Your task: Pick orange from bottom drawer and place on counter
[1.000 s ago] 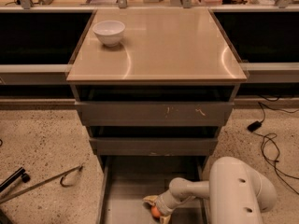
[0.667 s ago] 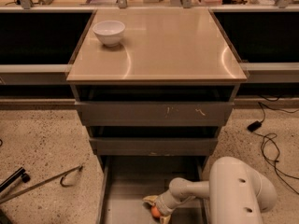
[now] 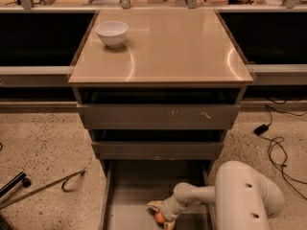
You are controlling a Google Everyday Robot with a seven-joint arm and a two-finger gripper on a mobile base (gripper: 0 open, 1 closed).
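The robot's pale arm (image 3: 242, 198) reached in from the lower right, and its gripper (image 3: 161, 215) sat low inside the bottom drawer (image 3: 128, 195), close to the drawer's grey floor. The gripper's 2 tan fingers (image 3: 154, 206) were clamped on the orange (image 3: 159, 218), 1 on its upper left and 1 on its lower right, so that only a small part of the fruit showed between them. The orange lay in the near part of the pulled-out drawer, about midway between its thin side walls.

On the speckled floor (image 3: 48, 143) well to the left of the gripper lay a thin metal hook (image 3: 72, 180) and a black bar (image 3: 13, 183). Well to the right, black cables (image 3: 280, 150) ran across the floor.

Just above and behind the gripper were the flat grey fronts of the 2 higher drawers, the middle drawer (image 3: 158, 150) and then the top drawer (image 3: 158, 116), both pushed in.

Higher and farther still stretched the counter (image 3: 187, 51), glossy and tan. A white bowl (image 3: 112, 33) stood upright near its far left corner, well away from the gripper. Dark shelving (image 3: 38, 40) flanked the counter on both sides, and behind it lay clutter too small to make out.
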